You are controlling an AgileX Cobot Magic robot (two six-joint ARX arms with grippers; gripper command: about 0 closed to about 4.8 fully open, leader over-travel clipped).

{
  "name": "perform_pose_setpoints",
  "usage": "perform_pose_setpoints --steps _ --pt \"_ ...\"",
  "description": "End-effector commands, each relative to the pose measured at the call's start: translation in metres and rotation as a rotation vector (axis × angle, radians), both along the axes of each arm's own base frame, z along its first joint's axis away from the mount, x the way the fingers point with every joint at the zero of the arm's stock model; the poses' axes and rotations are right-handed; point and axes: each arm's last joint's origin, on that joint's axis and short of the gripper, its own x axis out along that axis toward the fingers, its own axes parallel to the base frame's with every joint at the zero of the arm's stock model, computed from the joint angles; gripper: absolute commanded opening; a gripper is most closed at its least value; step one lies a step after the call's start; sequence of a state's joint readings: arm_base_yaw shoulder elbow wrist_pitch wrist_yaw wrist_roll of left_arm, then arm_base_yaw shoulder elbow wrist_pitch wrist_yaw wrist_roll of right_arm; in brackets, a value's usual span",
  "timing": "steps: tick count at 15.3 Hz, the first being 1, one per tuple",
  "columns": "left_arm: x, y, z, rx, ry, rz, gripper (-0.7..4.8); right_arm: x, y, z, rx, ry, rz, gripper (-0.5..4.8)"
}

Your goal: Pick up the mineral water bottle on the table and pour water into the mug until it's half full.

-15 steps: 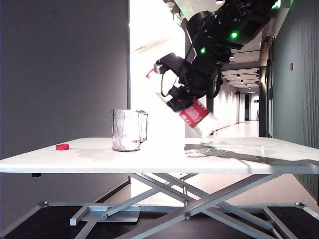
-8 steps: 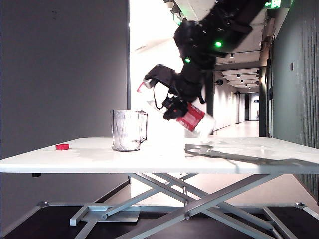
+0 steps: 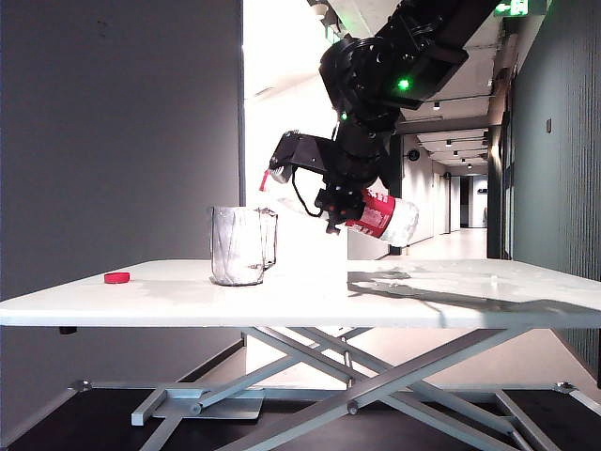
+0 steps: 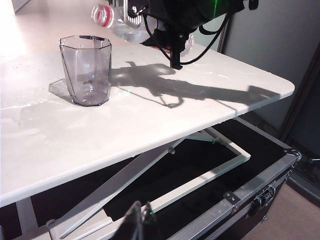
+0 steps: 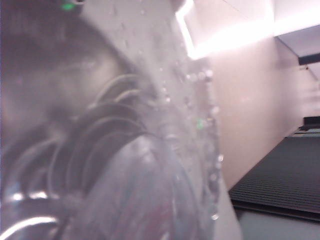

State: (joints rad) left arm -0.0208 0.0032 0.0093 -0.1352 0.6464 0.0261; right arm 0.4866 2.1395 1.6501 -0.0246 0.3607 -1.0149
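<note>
My right gripper [image 3: 344,201] is shut on the mineral water bottle [image 3: 380,215] and holds it above the table [image 3: 470,293]. The bottle lies nearly level, with its open red-ringed neck pointing at the mug [image 3: 242,245], just above and right of the rim. No stream shows between them. In the left wrist view the clear mug [image 4: 86,70] stands on the white table [image 4: 210,95], and the bottle [image 4: 120,22] juts out of the right gripper [image 4: 167,22] beyond it. The right wrist view is filled by the blurred, ribbed bottle [image 5: 150,150]. My left gripper [image 4: 141,221] hangs shut at about the table's height.
A small red cap [image 3: 117,277] lies on the table left of the mug. Wet patches shine on the tabletop [image 4: 20,107]. Grey scissor legs [image 3: 357,366] cross under the table. A black case with metal edging [image 4: 250,197] stands on the floor.
The right arm has rolled its wrist. The bottle went from a steep slant to nearly level, its neck dropping toward the mug's rim and its base rising.
</note>
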Motion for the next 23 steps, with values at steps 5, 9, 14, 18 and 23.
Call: perform_pose_setpoints --steps 5,9,14,18,23 --pt "0.000 0.000 0.000 -0.001 0.004 -0.005 -0.05 -0.004 0.013 0.017 -0.194 -0.133 0.016 1.47" --pt "0.000 0.000 0.000 -0.001 0.004 -0.005 -0.05 -0.005 0.014 0.018 -0.267 -0.151 -0.013 1.47" --pt "0.000 0.000 0.000 -0.001 0.004 -0.005 -0.05 -0.005 0.012 0.019 -0.334 -0.160 -0.058 1.47" --pt "0.000 0.000 0.000 0.000 0.004 -0.005 -0.05 -0.005 0.012 0.019 -0.334 -0.161 -0.058 1.47" --pt "0.000 0.000 0.000 0.000 0.004 -0.005 -0.05 -0.003 0.013 0.024 -0.368 -0.202 -0.042 1.47"
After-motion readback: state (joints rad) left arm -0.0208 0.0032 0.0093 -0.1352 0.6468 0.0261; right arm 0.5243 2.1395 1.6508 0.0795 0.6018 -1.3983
